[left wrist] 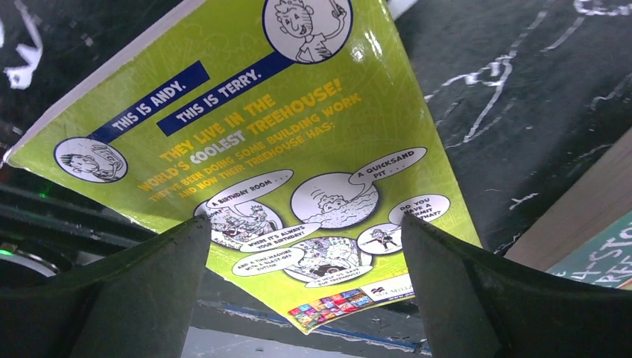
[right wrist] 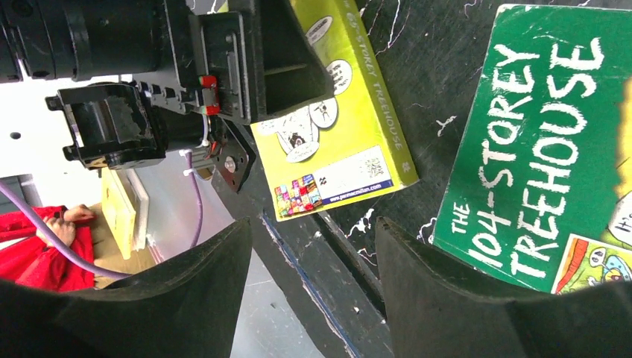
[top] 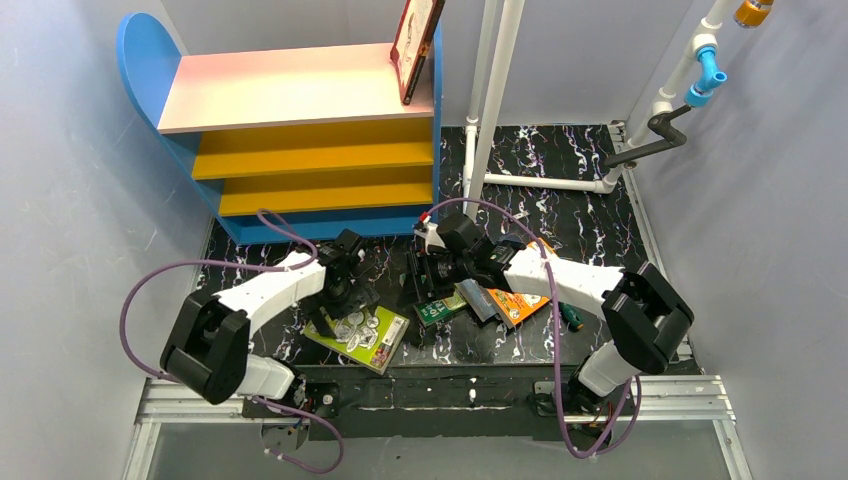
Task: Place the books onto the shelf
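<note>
The shelf [top: 300, 90] stands at the back left, and a red-bordered book [top: 415, 45] leans upright at the right end of its pink top board. A lime-green cartoon book [top: 362, 335] [left wrist: 298, 134] [right wrist: 335, 142] lies flat on the mat near the front. My left gripper [top: 330, 312] [left wrist: 305, 298] hangs open just above its far corner, with nothing gripped. A green book with white lettering [top: 440, 308] [right wrist: 536, 149], a dark blue book [top: 478, 300] and an orange book [top: 520, 303] lie overlapped to its right. My right gripper [top: 427, 283] [right wrist: 313, 276] hovers open over the green book's left edge, empty.
A small green-handled screwdriver [top: 570, 318] lies beside the orange book. White pipes [top: 495, 90] rise at the back, right of the shelf. The black metal rail [top: 440, 390] runs along the mat's front edge by the arm bases.
</note>
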